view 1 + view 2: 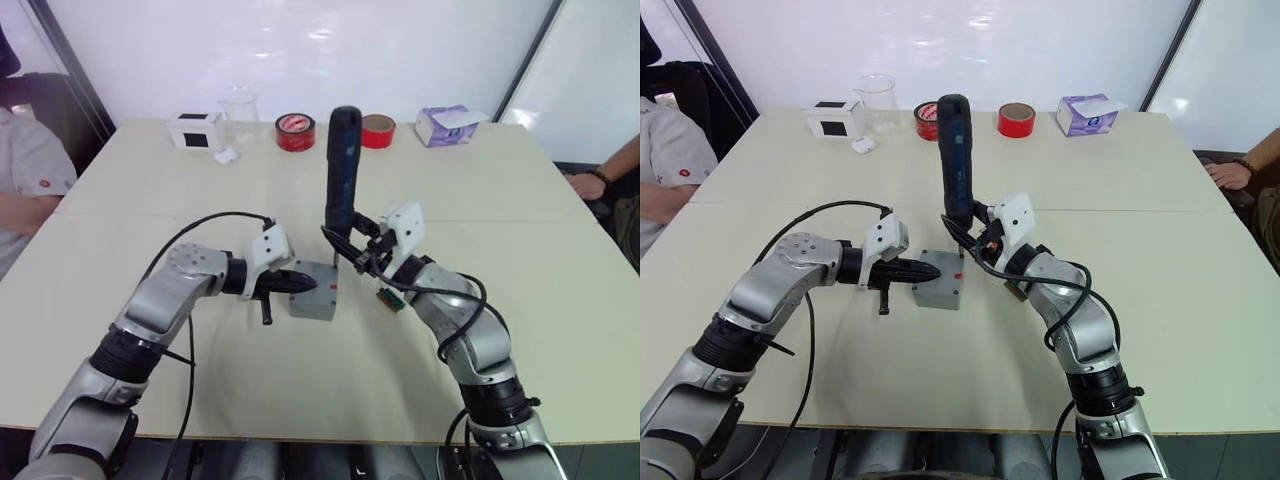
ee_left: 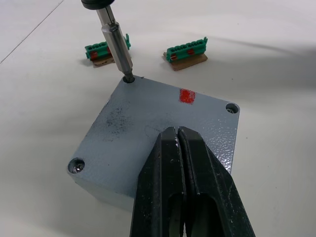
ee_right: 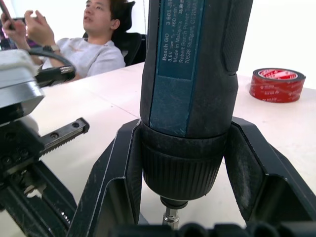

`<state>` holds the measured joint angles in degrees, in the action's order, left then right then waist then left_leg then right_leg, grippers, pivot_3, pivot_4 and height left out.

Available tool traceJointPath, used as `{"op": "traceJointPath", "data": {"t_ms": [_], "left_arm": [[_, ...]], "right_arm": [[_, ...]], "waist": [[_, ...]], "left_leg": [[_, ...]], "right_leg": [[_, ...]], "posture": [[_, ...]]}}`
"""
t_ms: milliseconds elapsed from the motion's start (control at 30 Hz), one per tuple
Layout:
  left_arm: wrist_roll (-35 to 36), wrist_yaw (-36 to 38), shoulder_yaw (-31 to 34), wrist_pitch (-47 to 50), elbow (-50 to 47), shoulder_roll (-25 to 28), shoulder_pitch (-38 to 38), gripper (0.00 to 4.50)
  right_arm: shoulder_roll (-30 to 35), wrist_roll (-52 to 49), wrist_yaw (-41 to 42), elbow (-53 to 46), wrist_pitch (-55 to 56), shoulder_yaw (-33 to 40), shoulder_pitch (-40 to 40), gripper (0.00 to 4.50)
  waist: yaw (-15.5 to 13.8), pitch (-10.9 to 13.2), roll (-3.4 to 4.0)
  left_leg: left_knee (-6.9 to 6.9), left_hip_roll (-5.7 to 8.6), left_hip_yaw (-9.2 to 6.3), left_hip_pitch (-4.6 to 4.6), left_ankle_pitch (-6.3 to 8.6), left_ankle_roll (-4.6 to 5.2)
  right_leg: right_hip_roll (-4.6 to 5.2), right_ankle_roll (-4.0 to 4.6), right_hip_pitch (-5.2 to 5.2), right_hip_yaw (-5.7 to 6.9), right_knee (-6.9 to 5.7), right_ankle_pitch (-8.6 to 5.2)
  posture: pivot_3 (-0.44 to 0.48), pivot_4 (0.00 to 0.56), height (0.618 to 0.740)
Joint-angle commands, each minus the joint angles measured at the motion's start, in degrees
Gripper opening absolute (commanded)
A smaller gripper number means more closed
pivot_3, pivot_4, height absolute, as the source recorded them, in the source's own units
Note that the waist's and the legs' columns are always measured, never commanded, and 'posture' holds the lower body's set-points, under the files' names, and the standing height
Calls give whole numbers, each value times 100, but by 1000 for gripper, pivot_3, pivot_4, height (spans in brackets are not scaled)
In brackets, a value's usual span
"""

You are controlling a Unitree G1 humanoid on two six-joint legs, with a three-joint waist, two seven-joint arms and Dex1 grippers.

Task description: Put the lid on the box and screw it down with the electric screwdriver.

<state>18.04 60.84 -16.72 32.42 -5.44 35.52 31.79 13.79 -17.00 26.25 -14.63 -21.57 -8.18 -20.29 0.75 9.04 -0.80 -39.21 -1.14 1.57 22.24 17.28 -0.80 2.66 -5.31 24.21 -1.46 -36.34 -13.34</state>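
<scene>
Setting: pale worktop [image 1: 520, 330] before a white wall, seated people at both sides.
Lid: the lid [image 2: 163, 131] sits flush on the box [image 1: 312, 303], near the middle of the worktop; red mark faces up.
Progress: closing looks done. Screws show in two corners; the bit stands in a third; the fourth is hidden. Fastening appears underway, not finished.
Screwdriver: electric screwdriver [image 1: 341, 170] upright, tip in the lid's far corner hole.
Right hand: right hand [image 3: 185, 168] clamped around the tool's collar, forearm angled inward.
Left hand: left hand [image 2: 181, 148], fingers pressed together, empty, tips on the lid's near side, apparently steadying it.
Surroundings: two green connector blocks [image 2: 186, 50] lie to the right of the box.
</scene>
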Motion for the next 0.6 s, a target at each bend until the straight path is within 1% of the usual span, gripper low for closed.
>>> {"op": "traceJointPath", "data": {"t_ms": [33, 200, 333, 367, 600], "left_arm": [[-99, 6, -67, 136, -6, 34, -94, 0], [-104, 34, -66, 141, 13, 53, -118, 0], [-116, 40, -57, 132, 17, 57, -149, 0], [-119, 40, -56, 133, 14, 57, -155, 0], [-121, 14, -49, 134, -19, 53, -203, 0]], "right_arm": [[32, 144, -43, 191, -208, -106, 283, 1798], [37, 179, -77, 146, -264, -175, 457, 1798], [77, 262, -237, 272, -471, -169, 452, 1798], [96, 297, -262, 297, -472, -182, 446, 1798], [107, 276, -284, 304, -505, -207, 501, 1798]], "waist": [[-1, -3, -1], [3, -6, -2], [5, -6, -3], [4, -7, -3], [-1, -31, -15]], "left_leg": [[0, 0, 0, -2, 0, 0], [5, -1, 0, -24, 1, 1], [17, -7, 1, -92, 12, 18], [17, -12, 0, -92, 12, 19], [17, -22, 1, -92, 12, 19]], "right_leg": [[0, 0, -2, 0, 0, 0], [0, 17, -24, 0, 4, -11], [0, 33, -91, 1, 19, -30], [0, 44, -92, 3, 20, -39], [0, 44, -92, 3, 20, -40]], "posture": [[0, 150, 740], [0, 150, 740], [0, 150, 740], [0, 150, 740], [0, 150, 740]]}}
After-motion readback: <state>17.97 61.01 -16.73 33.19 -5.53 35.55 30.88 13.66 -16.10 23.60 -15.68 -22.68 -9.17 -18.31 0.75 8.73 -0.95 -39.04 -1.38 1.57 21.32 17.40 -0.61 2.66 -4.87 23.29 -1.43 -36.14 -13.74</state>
